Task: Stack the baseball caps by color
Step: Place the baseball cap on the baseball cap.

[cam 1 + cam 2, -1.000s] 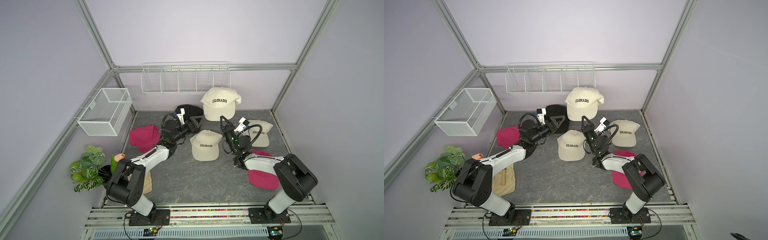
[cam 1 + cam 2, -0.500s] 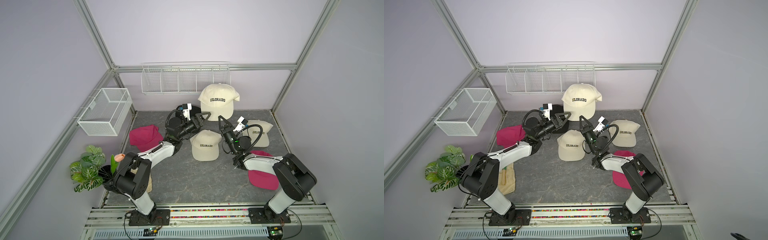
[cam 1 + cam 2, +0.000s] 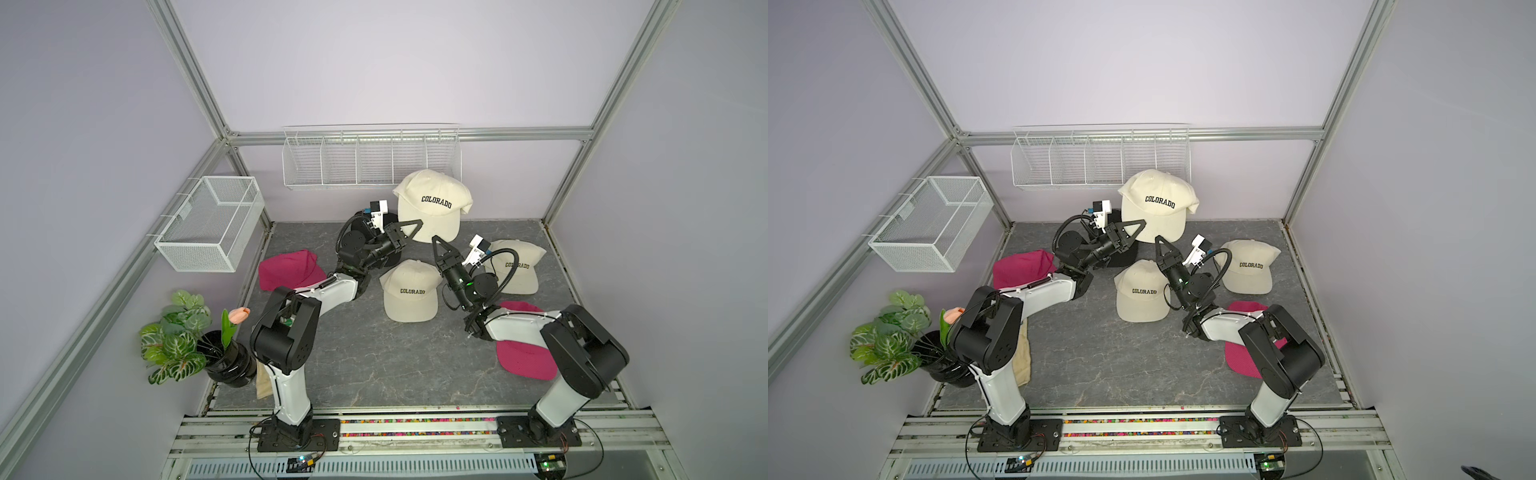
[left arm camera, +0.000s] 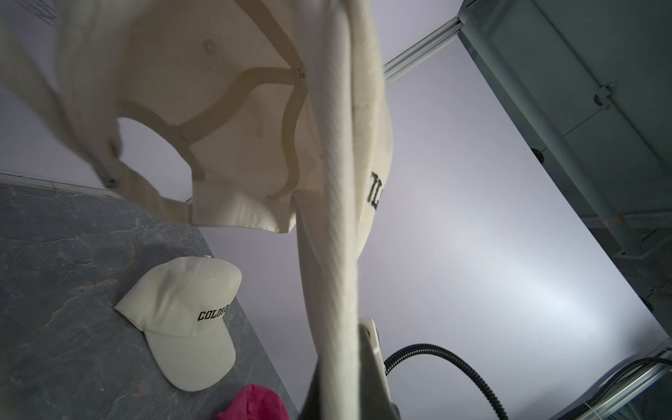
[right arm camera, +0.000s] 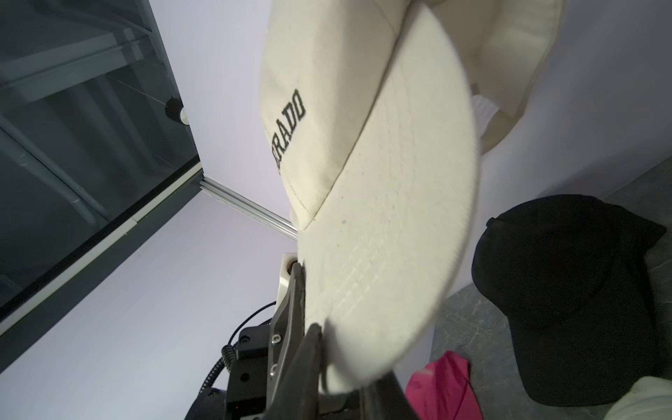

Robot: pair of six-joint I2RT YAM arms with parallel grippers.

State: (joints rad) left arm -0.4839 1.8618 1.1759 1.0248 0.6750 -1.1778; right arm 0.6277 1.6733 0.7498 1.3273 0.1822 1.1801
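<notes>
Left end effector (image 3: 419,223) clamped on brim of cream cap (image 3: 432,199), held raised above the surface (image 3: 374,353) near the back wall. Right end effector (image 3: 434,241) at same brim; can't tell open or closed.

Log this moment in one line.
left end effector: shut on raised cream cap | right end effector: at its brim, grip unclear
</notes>
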